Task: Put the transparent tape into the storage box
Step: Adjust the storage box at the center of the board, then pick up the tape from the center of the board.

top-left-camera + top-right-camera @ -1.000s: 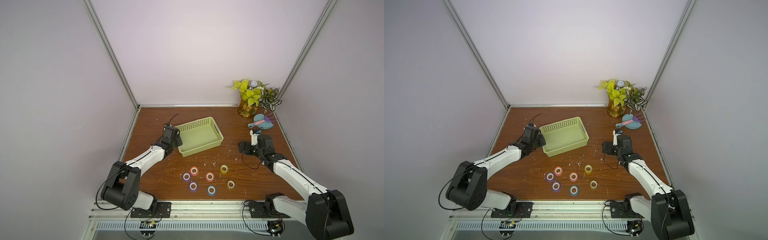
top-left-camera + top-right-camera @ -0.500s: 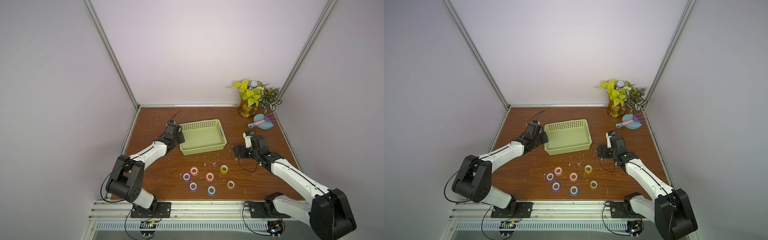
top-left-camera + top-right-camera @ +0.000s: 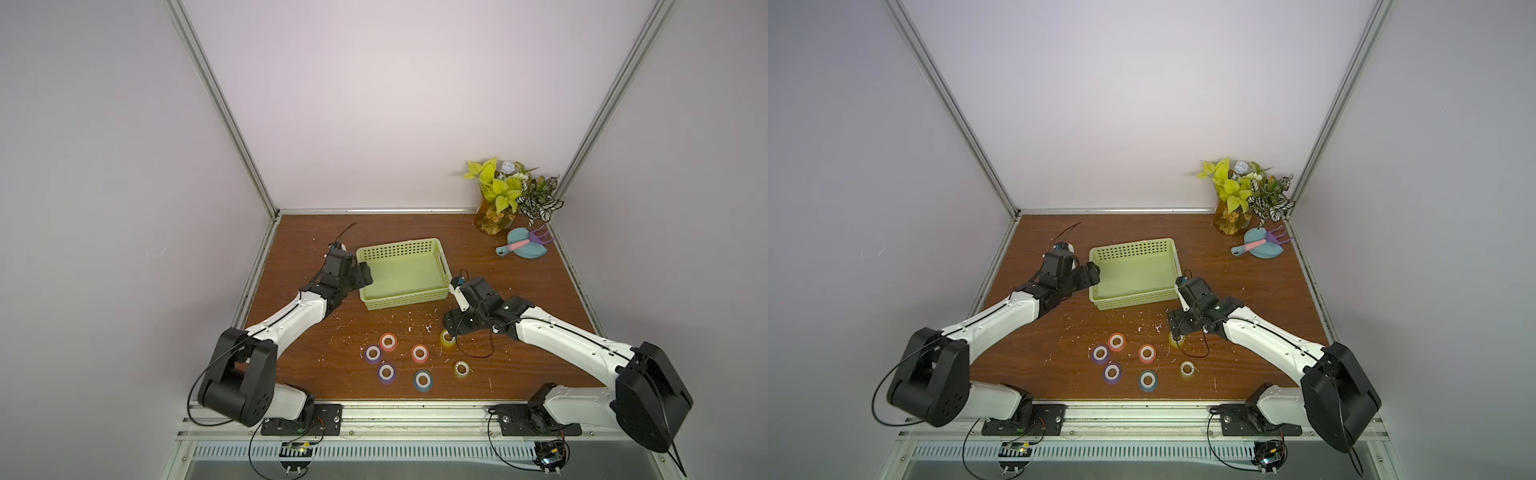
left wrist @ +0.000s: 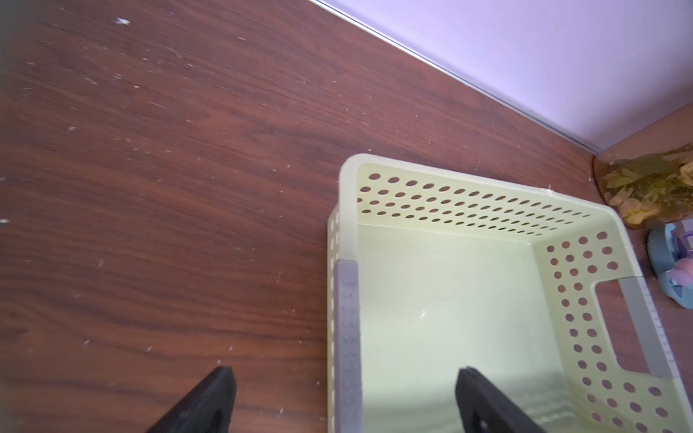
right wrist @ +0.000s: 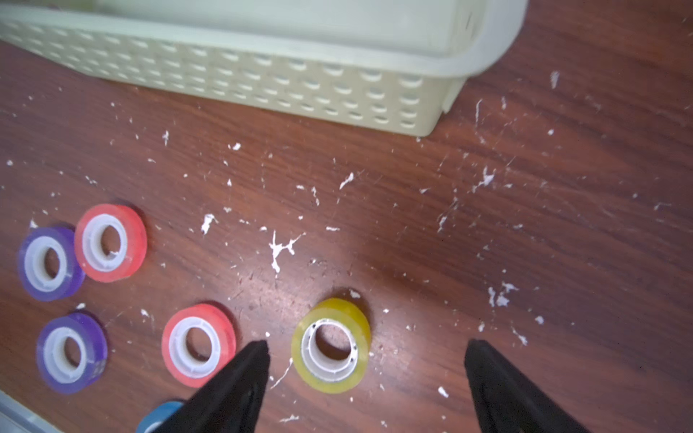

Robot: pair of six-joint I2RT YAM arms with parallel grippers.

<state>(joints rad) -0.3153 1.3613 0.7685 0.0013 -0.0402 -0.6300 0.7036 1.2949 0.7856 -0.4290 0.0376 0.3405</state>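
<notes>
yellow tape roll point(image 5: 330, 346): flat on counter point(image 5: 525, 225), between right fingers point(image 5: 232, 386), spread wide, holding nothing. storage box point(image 4: 468, 210): near roll; left fingers point(image 4: 202, 405) wide apart, straddling its side wall, gripping nothing.

Bright tape on dark wood, beside a pale green box

The storage box point(image 3: 405, 300) is pale yellow-green, its walls dotted with rows of holes. The rolls have white cores: a yellow roll point(image 5: 330, 384), orange-red rolls point(image 5: 137, 243), purple rolls point(image 5: 48, 294) and a blue-teal roll point(image 3: 423, 389). The table point(image 3: 519, 291) is reddish-brown woodgrain flecked with white. The dustpan point(image 3: 532, 249) is blue. The plant point(image 3: 540, 203) has lime leaves and dark, white-veined ones.
</notes>
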